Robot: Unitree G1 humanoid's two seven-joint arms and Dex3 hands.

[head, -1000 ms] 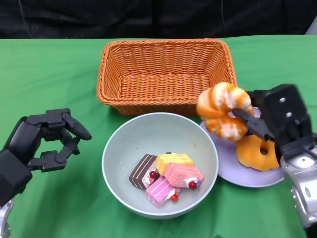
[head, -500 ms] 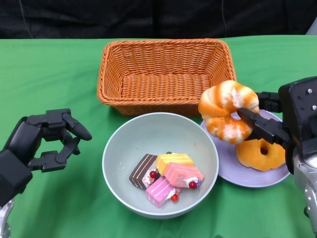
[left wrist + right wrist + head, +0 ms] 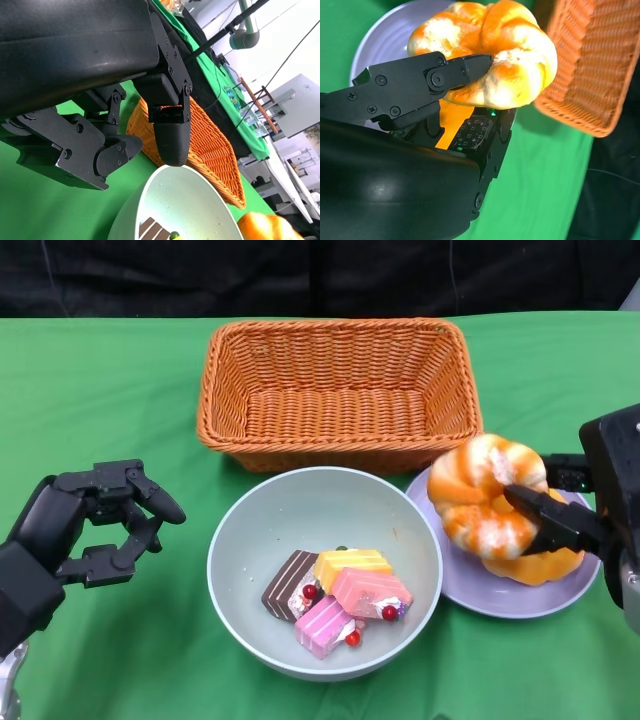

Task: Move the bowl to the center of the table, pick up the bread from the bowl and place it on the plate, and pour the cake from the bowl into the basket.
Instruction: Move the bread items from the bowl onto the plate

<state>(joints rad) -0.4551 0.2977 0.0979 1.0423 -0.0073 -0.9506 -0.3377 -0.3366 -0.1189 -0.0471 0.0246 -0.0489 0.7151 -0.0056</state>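
We see the right robot hand (image 3: pixel 560 515) pinching a twisted orange-and-white bread (image 3: pixel 487 497) over the lilac plate (image 3: pixel 468 585), just above a second orange bread (image 3: pixel 558 562) lying there. The pale green bowl (image 3: pixel 250 540) sits mid-table, touching the plate's edge, with the cake pieces (image 3: pixel 335 598) inside. The wicker basket (image 3: pixel 335 390) stands just behind it. The left robot hand (image 3: pixel 85 525) hovers beside the bowl, fingers curled apart, holding nothing. We can read no writing anywhere.
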